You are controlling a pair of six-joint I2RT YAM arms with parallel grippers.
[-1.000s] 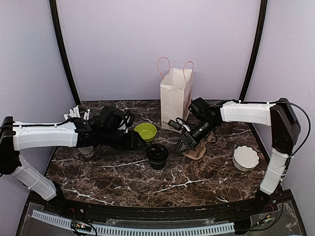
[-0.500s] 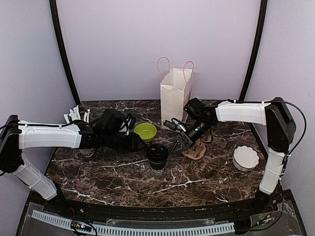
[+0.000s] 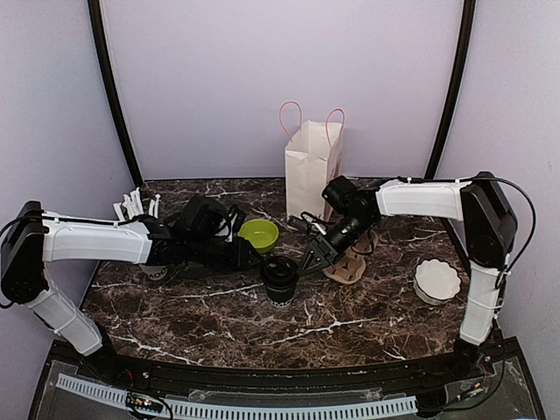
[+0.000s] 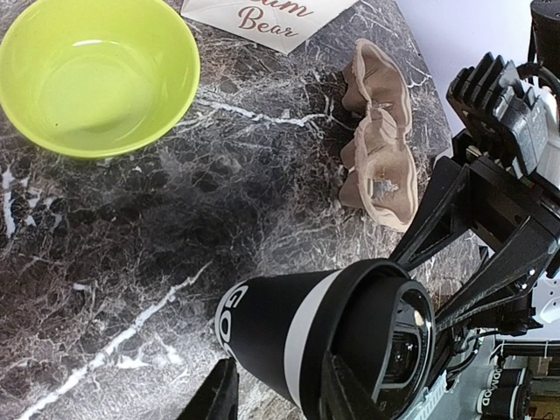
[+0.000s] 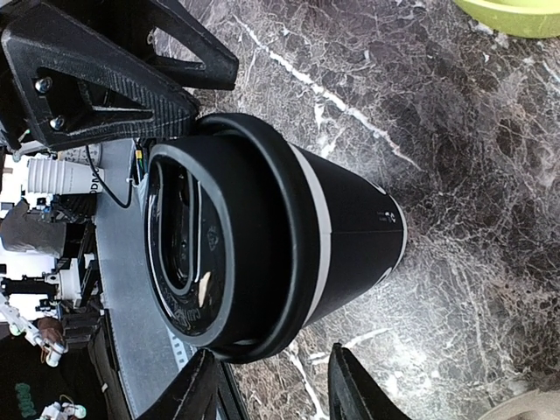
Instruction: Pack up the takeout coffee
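Observation:
The takeout coffee is a black paper cup with a white band and its black lid on, standing upright mid-table. It fills the left wrist view and the right wrist view. My left gripper is open just left of the cup, its fingers close to the wall near the lid. My right gripper is open just right of the cup, its fingers level with the lid. I cannot tell whether either touches the cup. Each gripper shows in the other's wrist view.
A lime-green bowl sits just behind the cup. A white paper bag with pink handles stands at the back. A brown pulp cup carrier lies right of the cup, a white scalloped dish far right, straws far left.
My right gripper has moved slightly left, still close to the cup. My left gripper has stayed beside the cup with only a small shift. The cup has not moved.

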